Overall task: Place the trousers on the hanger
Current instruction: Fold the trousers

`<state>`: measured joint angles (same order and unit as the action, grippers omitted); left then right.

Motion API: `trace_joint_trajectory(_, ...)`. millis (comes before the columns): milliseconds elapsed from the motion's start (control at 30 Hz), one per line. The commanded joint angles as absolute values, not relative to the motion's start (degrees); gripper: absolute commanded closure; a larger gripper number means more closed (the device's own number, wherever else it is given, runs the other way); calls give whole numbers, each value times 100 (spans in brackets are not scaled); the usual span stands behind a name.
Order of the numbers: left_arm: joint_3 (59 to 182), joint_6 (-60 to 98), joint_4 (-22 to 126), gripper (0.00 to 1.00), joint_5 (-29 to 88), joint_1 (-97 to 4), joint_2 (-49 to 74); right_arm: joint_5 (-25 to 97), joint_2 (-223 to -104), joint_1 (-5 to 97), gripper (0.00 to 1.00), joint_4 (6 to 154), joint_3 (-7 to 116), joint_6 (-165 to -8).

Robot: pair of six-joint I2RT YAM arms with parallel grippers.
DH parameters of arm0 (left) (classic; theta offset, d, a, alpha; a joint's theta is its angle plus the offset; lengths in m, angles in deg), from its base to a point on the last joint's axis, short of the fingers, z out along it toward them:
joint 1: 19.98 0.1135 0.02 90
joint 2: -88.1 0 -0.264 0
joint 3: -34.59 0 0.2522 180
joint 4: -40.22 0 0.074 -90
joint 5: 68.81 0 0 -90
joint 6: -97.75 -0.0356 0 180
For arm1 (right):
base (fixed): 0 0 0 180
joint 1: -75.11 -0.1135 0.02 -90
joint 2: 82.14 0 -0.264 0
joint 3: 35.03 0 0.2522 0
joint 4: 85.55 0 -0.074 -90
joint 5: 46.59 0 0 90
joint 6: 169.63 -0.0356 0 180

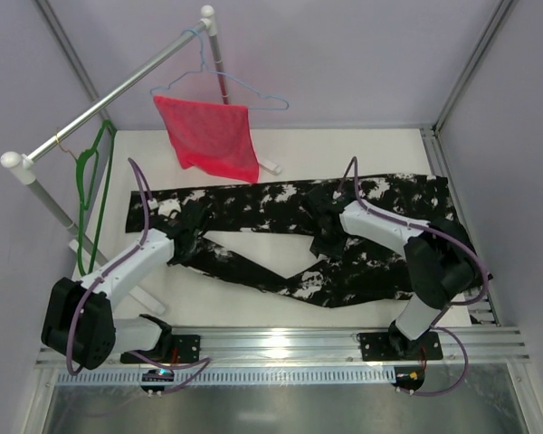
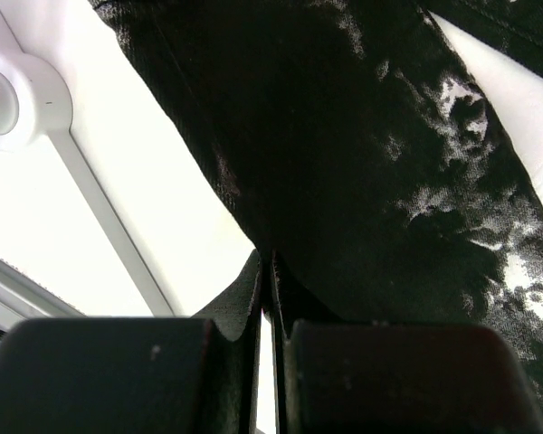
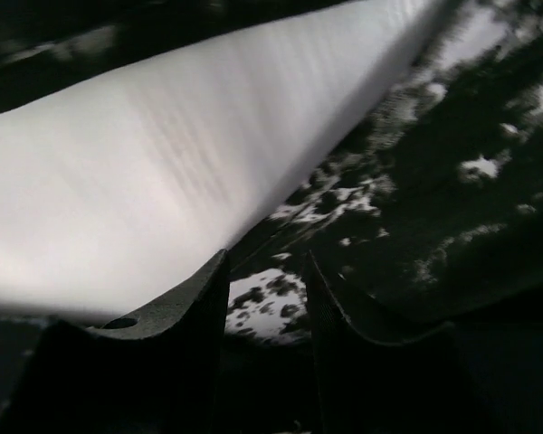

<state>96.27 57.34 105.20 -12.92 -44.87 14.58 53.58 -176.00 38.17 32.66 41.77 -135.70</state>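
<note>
Top external view: trousers (image 1: 253, 206) are spread flat on the table (image 1: 344, 154), long axis running left to right. One leg is laid along the far side and the other is angled toward the near edge, so a shallow V is formed.

The hanger (image 1: 89, 165) is hung by its hook on the rail (image 1: 118, 95) at the left. It is seen just beside the left end of the trousers and well apart from the bulk of the cloth.

Left jaws are set on the left end of the garment. In the left wrist view they are seen fully closed, with a fold of black fabric pinched between them.

Right jaws are placed near the middle of the trousers. In the right wrist view they are parted partway; patterned fabric is seen below the gap, and nothing is seen clamped. That picture is blurred.

Judgement: the hanger lies to the left of the left jaws and farther back, so the left side is nearer. The pinched end would need to be lifted and carried left toward the hanger, with the long axis kept across its bar. The free right end is likely to be dragged.
</note>
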Motion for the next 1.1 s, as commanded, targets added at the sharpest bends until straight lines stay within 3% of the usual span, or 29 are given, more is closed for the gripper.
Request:
trace_joint_trajectory(0,9573,5873,10469,100,-1414,-4477,1682,5668,-17819,3899,57,2515,4482,-14316)
trace_joint_trajectory(267,9441,5873,10268,100,-1186,-4503,1849,5958,-18171,4277,48,2365,4561,-14800)
trace_joint_trajectory(633,9414,5882,10135,100,-1159,-4503,1796,6019,-18646,4391,49,2558,4649,-15029)
trace_joint_trajectory(733,9397,5882,10109,100,-1168,-4503,1726,6037,-18708,4435,62,2637,4763,-14959)
trace_joint_trajectory(800,9397,5882,10074,100,-1203,-4503,1691,6020,-18743,4470,96,2603,4868,-14880)
trace_joint_trajectory(1067,9564,6119,10250,100,-1905,-4495,1138,6230,-17972,4874,96,2356,4966,-15038)
